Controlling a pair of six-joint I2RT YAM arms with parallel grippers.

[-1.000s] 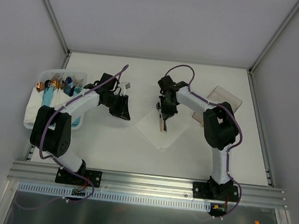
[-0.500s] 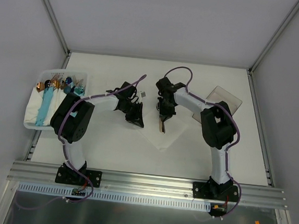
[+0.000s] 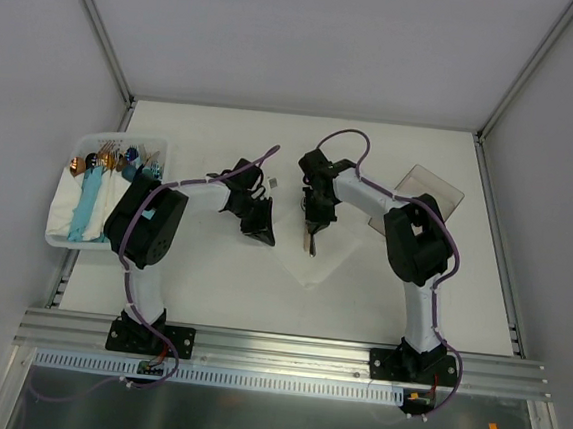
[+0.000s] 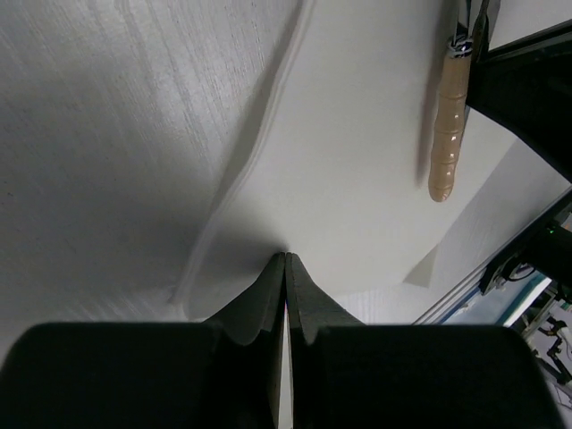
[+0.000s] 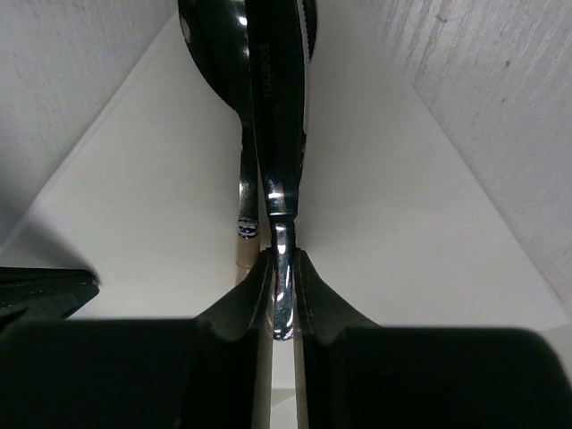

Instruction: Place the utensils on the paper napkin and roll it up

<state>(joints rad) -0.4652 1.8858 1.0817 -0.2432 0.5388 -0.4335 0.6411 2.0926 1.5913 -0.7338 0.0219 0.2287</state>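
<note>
From above, we see the right claw (image 3: 311, 227) closed tight on the utensils (image 3: 312, 245). They stick out past its tips toward the near edge of the table (image 3: 210, 288). Their long side runs almost straight from far to near. The paper napkin (image 3: 307, 269) lies flat under this claw, turned like a diamond. The left claw (image 3: 262, 232) is just beside the right claw, on its left, low at the napkin's left edge. Far off to the left claw's left stands a white bin (image 3: 56, 235) with light-blue bundles (image 3: 89, 202) in it. A clear tray (image 3: 432, 185) lies to the right claw's right, behind its arm.

From the left wrist, we see the left claw's two fingers pressed flat together, with no gap. Their tips are down on the napkin. We cannot tell if any paper is pinched between them. A soft fold runs away ahead of the claw and to its left. Ahead and to its right hangs a tan handle.

From the right wrist, we see the right claw's fingers squeezing a thin silver knife handle. The knife points straight away from the claw. A spoon lies just to its left, pointing the same way, with its round end farthest out. We cannot tell if the spoon is gripped too. The napkin lies under them, with one corner pointing ahead of the claw.
</note>
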